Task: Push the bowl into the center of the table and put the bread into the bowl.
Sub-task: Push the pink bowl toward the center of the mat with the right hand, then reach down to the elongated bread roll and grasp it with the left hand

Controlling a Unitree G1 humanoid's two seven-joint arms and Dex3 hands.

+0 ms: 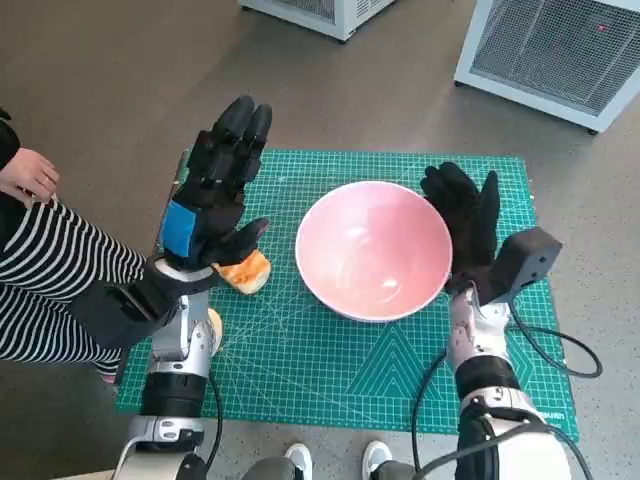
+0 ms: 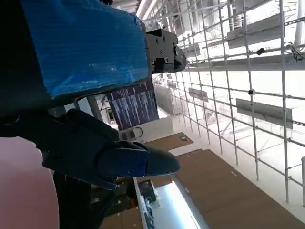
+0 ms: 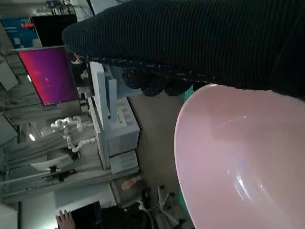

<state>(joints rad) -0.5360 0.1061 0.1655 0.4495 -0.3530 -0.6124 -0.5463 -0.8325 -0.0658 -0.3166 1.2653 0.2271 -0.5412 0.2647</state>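
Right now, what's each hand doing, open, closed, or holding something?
Left hand: open, fingers spread, holding nothing.
Right hand: open, beside the pink bowl, gripping nothing.

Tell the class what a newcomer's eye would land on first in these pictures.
The big pink bowl stands out, empty, near the middle of the green mat. The two black hands flank it: the gloved right hand open against its rim, the blue-taped left hand raised open above the bread. A person's striped trouser leg edges in beside the left arm.
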